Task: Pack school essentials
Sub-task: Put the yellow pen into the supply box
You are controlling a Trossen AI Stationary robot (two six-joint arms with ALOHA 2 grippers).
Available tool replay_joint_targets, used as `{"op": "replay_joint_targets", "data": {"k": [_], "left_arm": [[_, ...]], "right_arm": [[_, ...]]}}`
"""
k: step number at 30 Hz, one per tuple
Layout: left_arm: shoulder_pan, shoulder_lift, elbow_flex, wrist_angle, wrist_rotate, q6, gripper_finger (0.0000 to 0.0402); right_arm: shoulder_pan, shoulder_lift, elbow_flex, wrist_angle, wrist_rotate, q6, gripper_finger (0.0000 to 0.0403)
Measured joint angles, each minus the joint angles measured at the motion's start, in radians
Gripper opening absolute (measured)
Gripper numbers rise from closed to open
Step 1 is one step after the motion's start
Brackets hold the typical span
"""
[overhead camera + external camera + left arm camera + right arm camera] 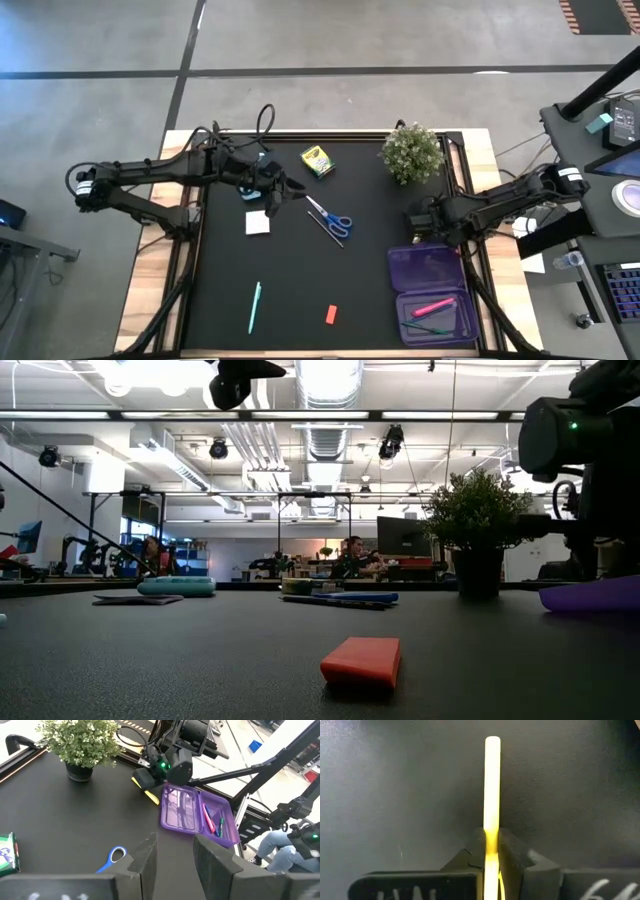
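Black mat [300,280]: right pincer [491,851] clenched on yellow pen [492,785], hidden overhead; left pincer [175,855] parted, empty.

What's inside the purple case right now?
The open purple case holds a pink pen and a green pen in its tray half; the lid half looks bare. Anything beneath the pens can't be seen.

A purple case [432,292] holds pink and green pens [432,308]; orange eraser [331,314], yellow highlighter [492,785], blue-handled scissors [330,220].
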Motion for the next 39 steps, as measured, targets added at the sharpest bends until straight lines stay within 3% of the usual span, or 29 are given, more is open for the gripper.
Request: {"op": "replay_joint_targets", "data": {"k": [4,12,19,26,39], "left_arm": [[0.000,0.000,0.000,0.000,0.000,0.000,0.0107],[0.000,0.000,0.000,-0.001,0.000,-0.018,0.0107],[0.000,0.000,0.000,-0.018,0.000,-0.028,0.0107],[-0.001,0.000,0.000,-0.023,0.000,-0.081,0.0107],[-0.045,0.000,0.000,-0.023,0.000,-0.184,0.0107]], "right_arm": [[0.000,-0.025,0.021,-0.010,0.012,-0.037,0.0018],[-0.001,-0.087,0.073,-0.041,0.145,-0.062,0.0017],[0.020,-0.153,0.187,-0.014,0.137,-0.345,0.0016],[0.117,-0.148,0.373,-0.002,-0.008,-0.731,0.0016],[0.418,0.032,0.554,-0.046,-0.284,-1.039,0.0018]]}}
